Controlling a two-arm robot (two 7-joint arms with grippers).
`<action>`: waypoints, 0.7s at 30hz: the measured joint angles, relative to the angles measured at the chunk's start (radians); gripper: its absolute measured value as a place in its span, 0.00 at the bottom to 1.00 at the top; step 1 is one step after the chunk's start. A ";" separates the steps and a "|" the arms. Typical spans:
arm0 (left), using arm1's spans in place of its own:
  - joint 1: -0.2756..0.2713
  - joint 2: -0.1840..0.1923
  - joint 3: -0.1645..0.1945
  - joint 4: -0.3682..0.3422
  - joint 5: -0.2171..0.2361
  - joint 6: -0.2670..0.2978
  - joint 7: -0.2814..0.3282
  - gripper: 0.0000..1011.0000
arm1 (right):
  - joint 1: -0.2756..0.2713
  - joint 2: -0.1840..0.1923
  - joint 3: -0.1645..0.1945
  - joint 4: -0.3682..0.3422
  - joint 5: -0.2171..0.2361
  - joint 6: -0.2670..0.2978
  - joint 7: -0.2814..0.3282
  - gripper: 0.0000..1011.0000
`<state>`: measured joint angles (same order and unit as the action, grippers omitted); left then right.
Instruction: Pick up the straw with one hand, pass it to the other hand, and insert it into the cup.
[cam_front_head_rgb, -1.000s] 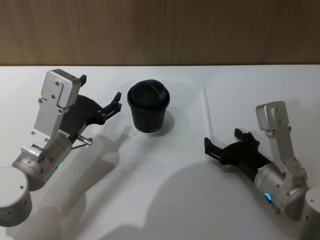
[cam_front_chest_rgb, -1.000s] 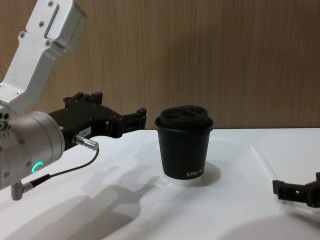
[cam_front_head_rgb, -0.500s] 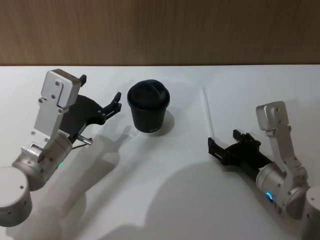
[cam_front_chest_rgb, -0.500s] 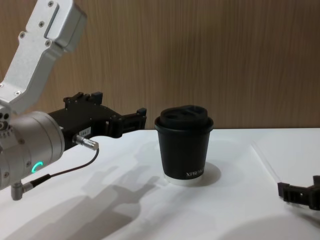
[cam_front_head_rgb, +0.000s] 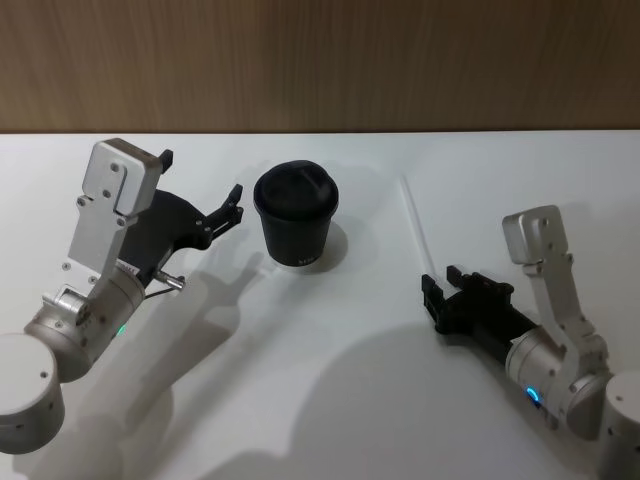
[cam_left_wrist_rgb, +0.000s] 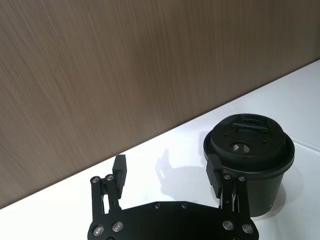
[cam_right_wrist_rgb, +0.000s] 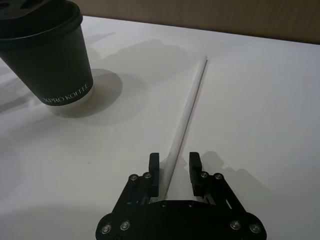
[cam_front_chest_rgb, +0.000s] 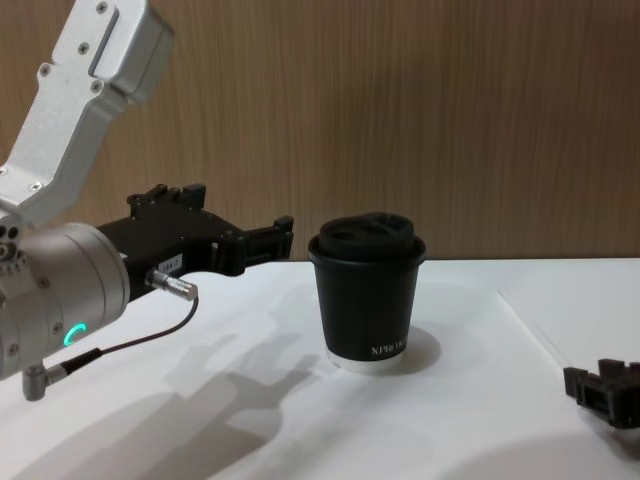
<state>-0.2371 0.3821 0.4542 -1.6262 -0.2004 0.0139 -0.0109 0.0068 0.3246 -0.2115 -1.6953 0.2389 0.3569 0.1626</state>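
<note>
The right gripper, fingers parted, straddles the near end of the white straw, which lies flat, its length running straight ahead. The left gripper, likewise spread, hovers farther off beside the black coffee cup.

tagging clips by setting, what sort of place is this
Probably a robot test bench: the left gripper and right gripper reach over a white table by a wood-grain wall, with one coffee cup and straw.

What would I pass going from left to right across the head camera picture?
Left claw → cup → straw → right claw, open around the straw's near end.
</note>
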 joint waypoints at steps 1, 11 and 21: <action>0.000 0.000 0.000 0.000 0.000 0.000 0.000 0.99 | 0.000 -0.001 -0.001 0.001 -0.001 0.001 0.003 0.35; 0.000 0.000 0.000 0.000 0.000 0.000 0.000 0.99 | 0.003 -0.010 -0.013 0.007 -0.008 0.003 0.018 0.15; 0.000 0.000 0.000 0.000 0.000 0.000 0.000 0.99 | 0.002 -0.020 -0.017 0.011 -0.018 0.002 0.027 0.04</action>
<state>-0.2371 0.3821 0.4543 -1.6262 -0.2004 0.0139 -0.0110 0.0089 0.3042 -0.2287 -1.6845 0.2213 0.3593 0.1896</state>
